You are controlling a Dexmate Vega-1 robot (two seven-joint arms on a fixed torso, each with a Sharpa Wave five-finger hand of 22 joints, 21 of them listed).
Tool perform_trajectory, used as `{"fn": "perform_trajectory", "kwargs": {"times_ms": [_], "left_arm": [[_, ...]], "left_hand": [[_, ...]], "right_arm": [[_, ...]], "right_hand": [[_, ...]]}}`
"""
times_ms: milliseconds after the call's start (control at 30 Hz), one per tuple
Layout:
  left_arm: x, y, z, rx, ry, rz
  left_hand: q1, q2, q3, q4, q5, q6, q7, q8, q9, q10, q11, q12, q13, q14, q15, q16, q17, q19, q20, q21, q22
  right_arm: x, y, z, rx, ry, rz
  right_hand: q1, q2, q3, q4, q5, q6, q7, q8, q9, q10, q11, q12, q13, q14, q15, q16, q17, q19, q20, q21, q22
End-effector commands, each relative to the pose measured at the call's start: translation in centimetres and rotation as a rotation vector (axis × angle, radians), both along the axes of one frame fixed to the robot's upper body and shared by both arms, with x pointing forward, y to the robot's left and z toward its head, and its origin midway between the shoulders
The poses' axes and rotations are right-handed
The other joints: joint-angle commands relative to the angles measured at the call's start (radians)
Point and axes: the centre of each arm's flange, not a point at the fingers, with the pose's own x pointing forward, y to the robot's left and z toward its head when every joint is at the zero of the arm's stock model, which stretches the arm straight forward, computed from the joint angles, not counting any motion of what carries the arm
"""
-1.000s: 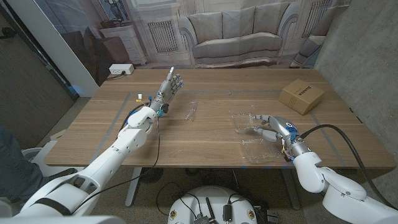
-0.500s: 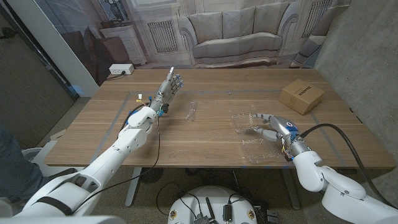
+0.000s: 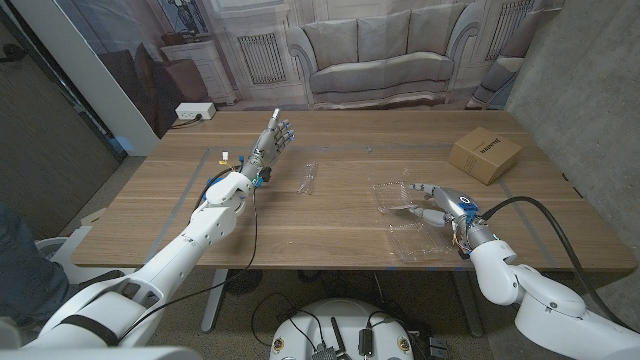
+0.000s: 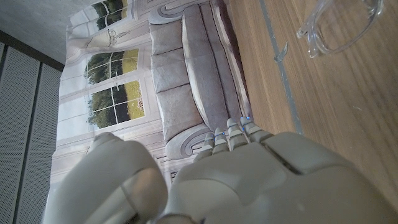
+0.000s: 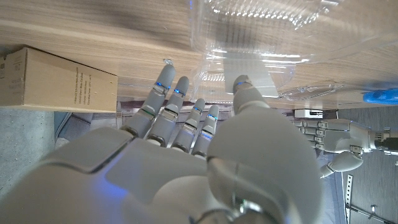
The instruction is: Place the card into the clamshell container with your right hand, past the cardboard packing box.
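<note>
On wood table (image 3: 330,215), clear ribbed clamshell container (image 3: 412,220)

Clear glossy plastic clamshell container (image 3: 410,215), wood table (image 3: 330,215)

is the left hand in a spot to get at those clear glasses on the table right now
Probably yes. The left hand is raised beside the clear glasses, fingers apart and holding nothing, with only bare table between them. It would need to come down and across a little.
</note>
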Motion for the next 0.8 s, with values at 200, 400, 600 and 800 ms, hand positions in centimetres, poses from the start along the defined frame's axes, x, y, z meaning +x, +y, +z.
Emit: {"fn": "perform_trajectory", "kwargs": {"times_ms": [200, 400, 600, 800], "left_arm": [[0.46, 0.05, 0.15, -0.001, -0.001, -0.008], [0.58, -0.03, 0.01, -0.002, 0.003, -0.009], [0.47, -0.02, 0.03, -0.001, 0.001, -0.007], [0.32, -0.01, 0.08, 0.001, 0.0, -0.006]], "left_hand": [[0.002, 0.004, -0.008, -0.002, -0.004, 0.004, 0.001, -0.004, 0.004, 0.001, 0.001, -0.002, 0.002, -0.006, 0.004, 0.001, 0.003, 0.006, -0.005, 0.001, 0.005], [0.002, 0.004, -0.009, -0.002, -0.005, 0.004, 0.002, -0.004, 0.004, 0.002, 0.0, -0.002, 0.002, -0.005, 0.004, 0.001, 0.003, 0.005, -0.005, 0.001, 0.005], [0.002, 0.004, -0.01, -0.002, -0.005, 0.004, 0.001, -0.004, 0.004, 0.001, 0.001, -0.002, 0.002, -0.006, 0.005, 0.001, 0.003, 0.006, -0.005, 0.001, 0.005], [0.003, 0.005, -0.011, -0.002, -0.005, 0.004, 0.002, -0.004, 0.004, 0.002, 0.001, -0.002, 0.002, -0.005, 0.005, 0.001, 0.003, 0.006, -0.005, 0.0, 0.005]], "right_arm": [[-0.53, -0.36, 0.32, 0.005, -0.015, -0.034], [-0.72, -0.69, 0.3, 0.007, -0.016, -0.054], [-0.94, -0.89, 0.15, 0.011, -0.011, -0.065], [-1.09, -0.9, 0.0, 0.009, -0.001, -0.066]], "right_hand": [[0.067, 0.03, 0.031, -0.018, 0.006, -0.002, -0.005, 0.013, -0.002, -0.001, -0.012, 0.007, 0.001, -0.008, -0.136, 0.009, 0.007, -0.011, -0.16, -0.004, 0.005], [0.098, 0.045, 0.043, -0.023, 0.002, -0.002, -0.01, 0.015, -0.004, -0.002, -0.019, 0.009, 0.0, -0.012, -0.144, 0.011, 0.01, -0.015, -0.165, -0.004, 0.006], [0.093, 0.036, 0.035, -0.011, -0.011, -0.005, -0.01, 0.016, -0.007, -0.003, -0.019, 0.011, 0.0, -0.012, -0.143, 0.013, 0.011, -0.015, -0.162, -0.001, 0.007], [0.066, 0.012, 0.014, 0.002, -0.018, -0.009, -0.007, 0.017, -0.009, -0.005, -0.014, 0.013, 0.0, -0.012, -0.137, 0.014, 0.009, -0.011, -0.16, 0.0, 0.007]]}}
